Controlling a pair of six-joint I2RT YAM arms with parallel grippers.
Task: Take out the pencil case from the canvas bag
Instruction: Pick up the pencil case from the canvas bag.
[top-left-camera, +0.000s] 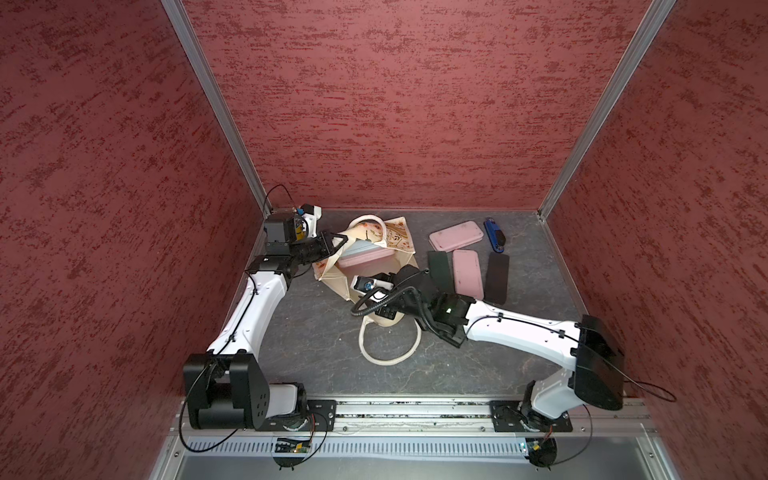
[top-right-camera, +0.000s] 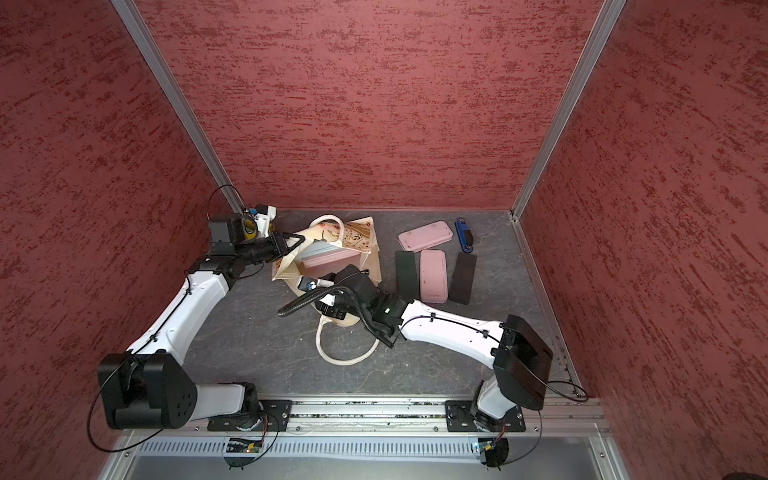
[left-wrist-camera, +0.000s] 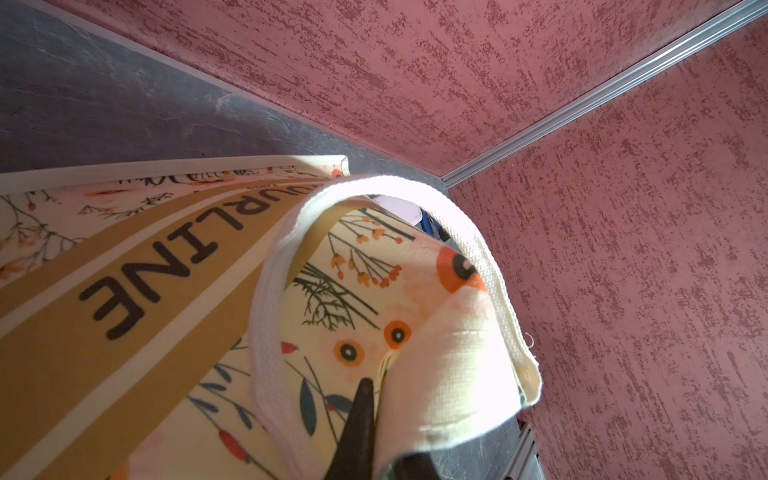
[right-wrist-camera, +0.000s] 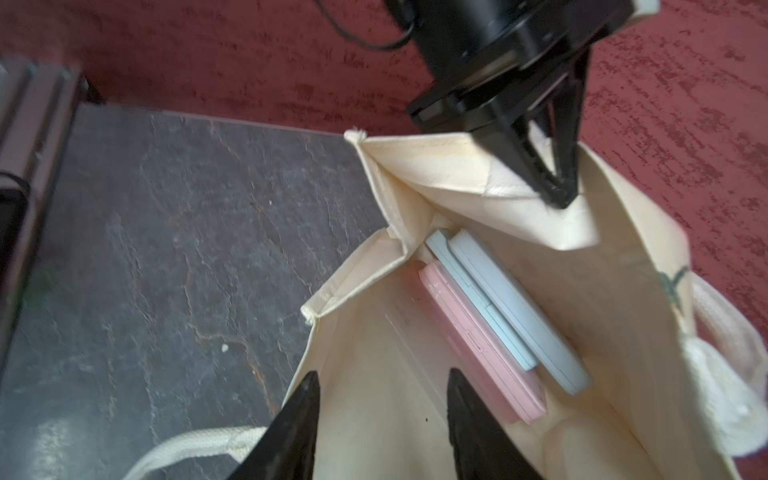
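**Right gripper poised at the open bag, two slim cases just ahead**

The left gripper (right-wrist-camera: 559, 195) is clamping fully shut on the upper rim of the canvas bag (top-left-camera: 332, 278), holding the mouth open. The right gripper (right-wrist-camera: 382, 374) is pointing into that mouth with its jaws roughly half open and nothing between them.

Just ahead of the right gripper's fingertips, and a little to one side, a pink case (right-wrist-camera: 478, 332) and a pale blue case (right-wrist-camera: 523, 320) are lying pressed together inside the bag. Which one is the pencil case cannot be told. Their long axes are running away from the right gripper toward the rim pinched by the left gripper, slightly skewed, with their short rounded ends nearest it.

Both look like rigid, smooth shells, probably light and a little slippery. The likely hold is across the thin thickness at the near end. The canvas is soft and would likely sag if released.
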